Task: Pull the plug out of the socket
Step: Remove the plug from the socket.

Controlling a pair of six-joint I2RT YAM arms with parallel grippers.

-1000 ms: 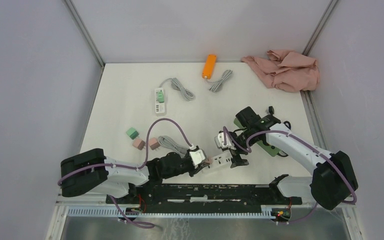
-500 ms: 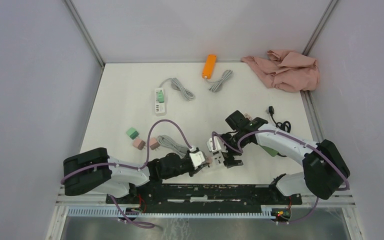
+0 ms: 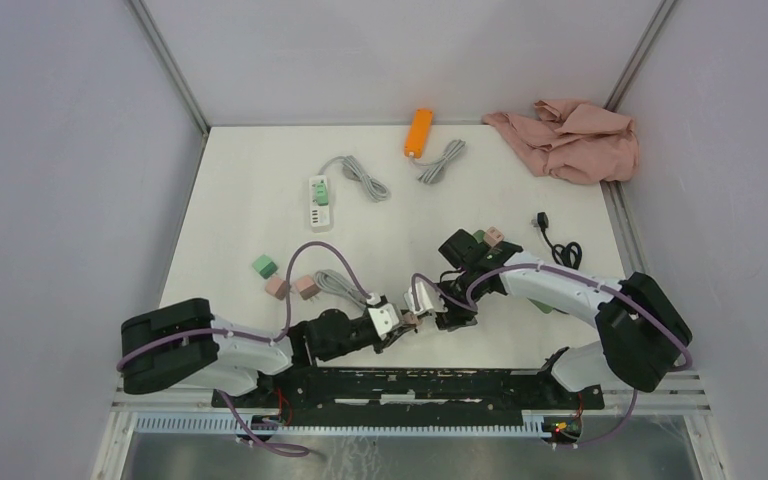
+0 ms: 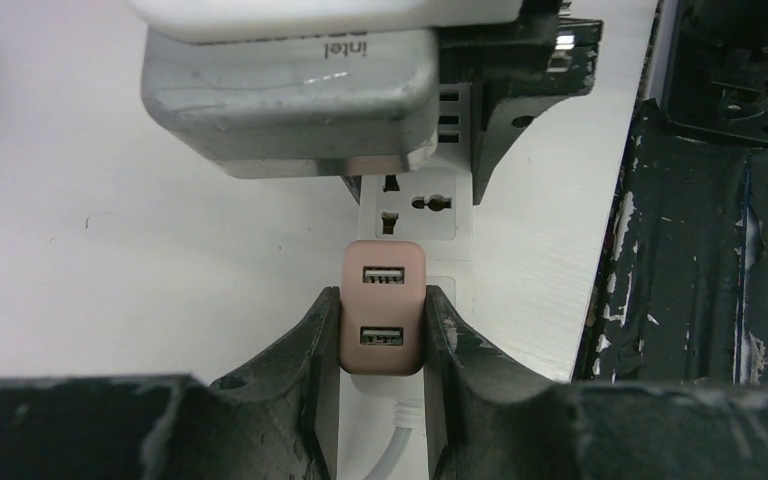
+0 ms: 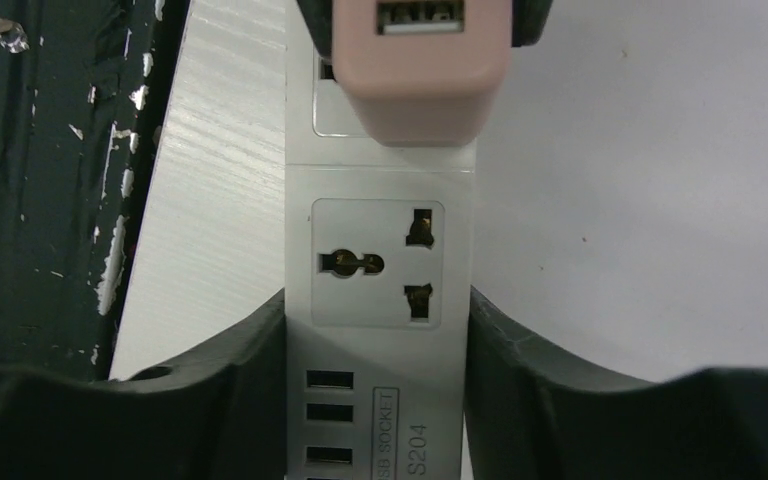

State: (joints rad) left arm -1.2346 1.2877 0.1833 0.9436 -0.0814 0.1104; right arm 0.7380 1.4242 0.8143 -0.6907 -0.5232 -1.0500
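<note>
A pink two-port USB plug sits in the white socket strip near the table's front edge. My left gripper is shut on the plug, with a finger pressed flat on each side. In the top view the plug shows between the two wrists. My right gripper is closing on the socket strip, its fingers at both long sides just behind the empty outlet. The plug is at the top of the right wrist view. In the top view the left gripper and right gripper face each other.
A green-and-white power strip and an orange one lie at the back with grey cords. A pink cloth fills the back right corner. Small green and pink adapters sit left, a black cable right. The dark base rail runs along the table's front edge.
My right gripper moved down and began closing its wide-open jaws onto the strip. The left gripper stayed shut on the plug.
</note>
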